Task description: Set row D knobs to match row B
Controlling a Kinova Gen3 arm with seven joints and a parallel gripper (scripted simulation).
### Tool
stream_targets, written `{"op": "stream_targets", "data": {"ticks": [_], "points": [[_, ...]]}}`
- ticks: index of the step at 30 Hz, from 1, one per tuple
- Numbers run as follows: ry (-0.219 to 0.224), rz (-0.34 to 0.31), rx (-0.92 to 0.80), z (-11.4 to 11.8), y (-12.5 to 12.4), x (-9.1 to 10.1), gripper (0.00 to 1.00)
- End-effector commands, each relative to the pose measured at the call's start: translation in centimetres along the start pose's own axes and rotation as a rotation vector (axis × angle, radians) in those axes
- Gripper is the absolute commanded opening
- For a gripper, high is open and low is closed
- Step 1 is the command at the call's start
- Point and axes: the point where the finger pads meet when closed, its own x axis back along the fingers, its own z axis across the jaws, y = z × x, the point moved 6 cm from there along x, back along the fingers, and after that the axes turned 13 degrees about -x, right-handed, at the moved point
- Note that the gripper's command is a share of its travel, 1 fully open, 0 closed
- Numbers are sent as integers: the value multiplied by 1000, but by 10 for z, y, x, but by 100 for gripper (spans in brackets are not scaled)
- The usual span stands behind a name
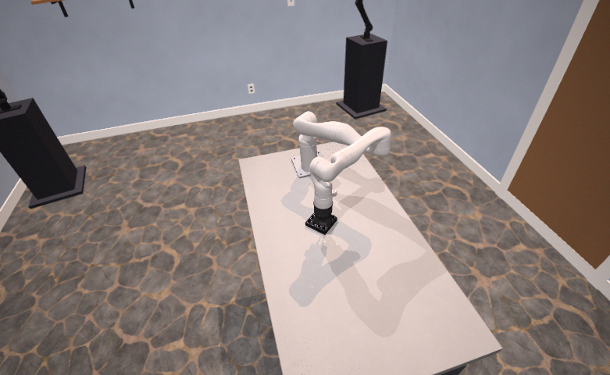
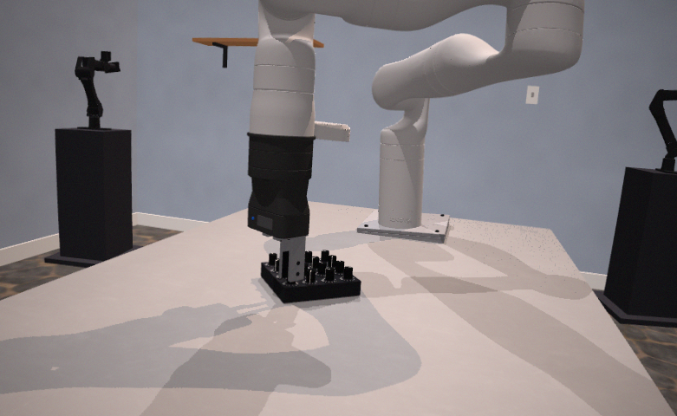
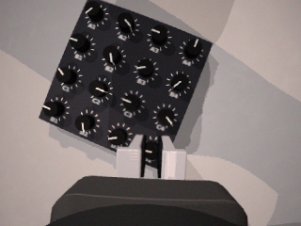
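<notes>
Knob box [image 1: 321,229] [image 2: 321,295] [image 3: 96,67]: most marks around D4 [image 3: 150,152] are hidden by my fingers [image 2: 294,263], clamped on that knob; black, slanting across wrist view's upper left.

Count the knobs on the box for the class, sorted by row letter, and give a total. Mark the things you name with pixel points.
Row A knobs [image 3: 161,35]: 4
Row B knobs [image 3: 112,56]: 4
Row C knobs [image 3: 132,102]: 4
Row D knobs [image 3: 87,121]: 4, one of them between the fingers of the gripper [image 2: 291,281] [image 3: 151,150]
Total: 16
</notes>
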Motion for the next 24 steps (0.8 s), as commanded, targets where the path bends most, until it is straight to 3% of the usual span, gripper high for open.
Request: {"op": "stream_targets", "data": {"ticks": [1,24], "points": [[1,-1,0,0,0,1,30],[1,-1,81,0,0,1,30]]}}
